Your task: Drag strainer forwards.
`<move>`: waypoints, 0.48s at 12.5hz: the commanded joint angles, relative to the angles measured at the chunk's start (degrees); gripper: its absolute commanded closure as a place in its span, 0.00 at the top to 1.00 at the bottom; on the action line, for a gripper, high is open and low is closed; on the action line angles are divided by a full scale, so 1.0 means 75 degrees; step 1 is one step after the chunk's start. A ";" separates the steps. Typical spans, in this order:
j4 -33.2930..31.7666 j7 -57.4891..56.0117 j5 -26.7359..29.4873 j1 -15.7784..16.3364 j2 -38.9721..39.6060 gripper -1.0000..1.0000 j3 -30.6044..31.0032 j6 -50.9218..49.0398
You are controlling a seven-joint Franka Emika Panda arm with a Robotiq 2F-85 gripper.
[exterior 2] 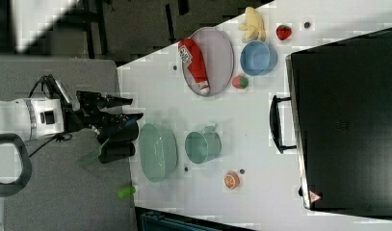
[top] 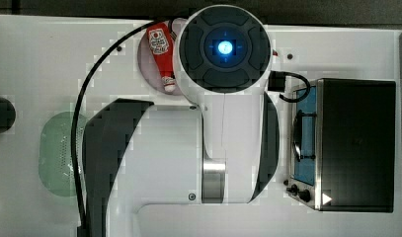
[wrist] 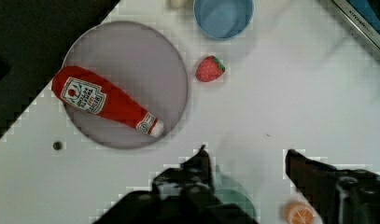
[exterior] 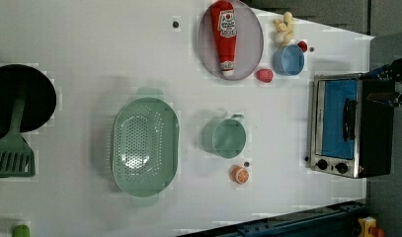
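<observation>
1. The strainer [exterior: 145, 146] sits on the white table [exterior: 90, 49], its holed bottom facing up at the camera; in the left view it lies to the left of the green cup [exterior: 227, 138], close but apart.
2. In the left view, a black pan [exterior: 20, 96] and a green spatula [exterior: 12, 155] lie well apart from the strainer, at the left view's left edge.
3. The gripper [wrist: 246, 161] has its two dark fingers spread apart with nothing between them; in the wrist view the edge of the green cup shows in the gap, well below them.
4. In the right view the gripper [exterior 2: 128, 109] hangs off the table's edge, clear of the strainer [exterior 2: 157, 152].
5. A ketchup bottle [exterior: 224, 37] lies on a grey plate [exterior: 250, 44].
6. A blue bowl [exterior: 288, 60] stands near a toaster oven [exterior: 349, 126].
7. A small orange slice [exterior: 240, 174] lies just beside the cup.
</observation>
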 commanded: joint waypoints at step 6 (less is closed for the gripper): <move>-0.1723 -0.0114 0.0227 -0.0606 -0.1941 1.00 0.1023 -0.0865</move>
